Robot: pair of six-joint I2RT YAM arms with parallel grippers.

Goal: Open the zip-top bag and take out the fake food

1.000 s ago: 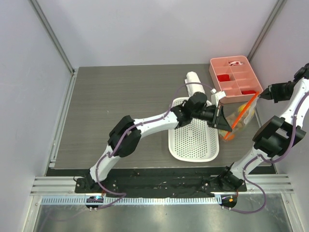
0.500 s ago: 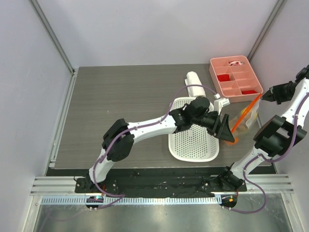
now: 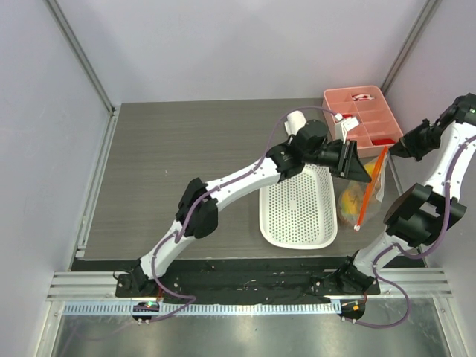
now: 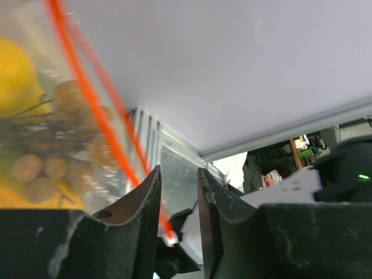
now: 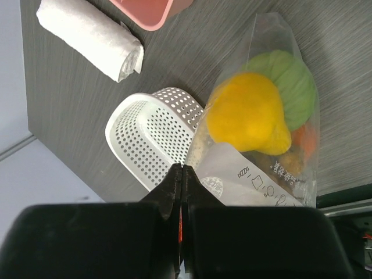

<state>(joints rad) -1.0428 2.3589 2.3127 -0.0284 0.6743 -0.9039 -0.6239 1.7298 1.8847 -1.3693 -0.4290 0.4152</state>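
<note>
The zip-top bag (image 3: 355, 202) hangs by its orange-red zip strip (image 3: 370, 190) from my right gripper (image 3: 392, 151), above the table's right side. In the right wrist view my right gripper (image 5: 182, 167) is shut on the strip. The bag (image 5: 273, 168) below it holds a yellow fruit (image 5: 247, 113), a green fruit (image 5: 290, 81) and an orange one. My left gripper (image 3: 364, 169) is beside the bag's upper part. In the left wrist view it (image 4: 177, 171) stands narrowly open with nothing between the jaws. The strip (image 4: 87, 99) and brown grapes (image 4: 55, 168) lie just past its left finger.
A white perforated basket (image 3: 297, 204) lies left of the bag and shows in the right wrist view (image 5: 151, 133). A pink compartment tray (image 3: 361, 119) stands at the back right. A rolled white towel (image 3: 297, 119) lies behind the basket. The table's right edge is close to the bag.
My left gripper has moved back and up from the bag's lower end to its upper part, and its jaws have opened a little. The bag now hangs more upright.
</note>
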